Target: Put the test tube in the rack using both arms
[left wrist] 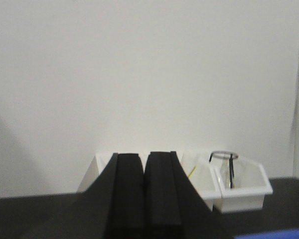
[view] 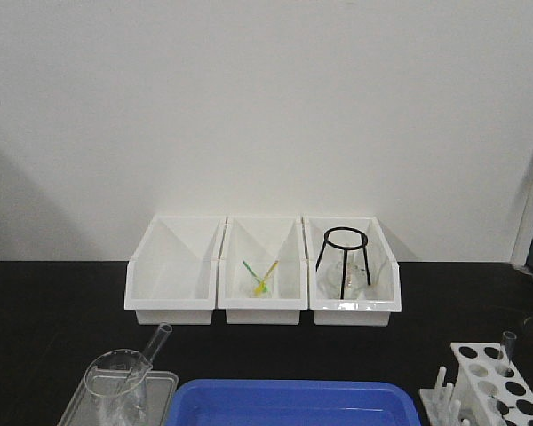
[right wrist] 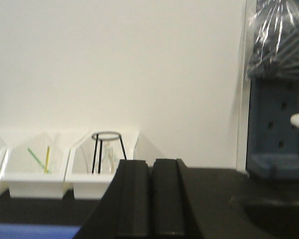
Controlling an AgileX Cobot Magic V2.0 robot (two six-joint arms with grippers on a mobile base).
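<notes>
The test tube [view: 154, 344] is a slim clear tube leaning out of a wide glass beaker [view: 114, 383] at the front left, mouth up and to the right. The white rack [view: 481, 370] stands at the front right, and another clear tube [view: 508, 343] rises from one of its far holes. Neither arm shows in the front view. In the left wrist view my left gripper [left wrist: 144, 164] is shut, its black fingers pressed together with nothing between them. My right gripper [right wrist: 150, 167] is likewise shut and empty in the right wrist view. Both point toward the bins at the back.
Three white bins [view: 173, 266] line the back wall; the middle one holds green and yellow sticks [view: 262, 280], the right one a black tripod stand [view: 344, 257] over glassware. A blue tray [view: 293, 404] sits front centre. The beaker rests on a grey tray [view: 164, 382].
</notes>
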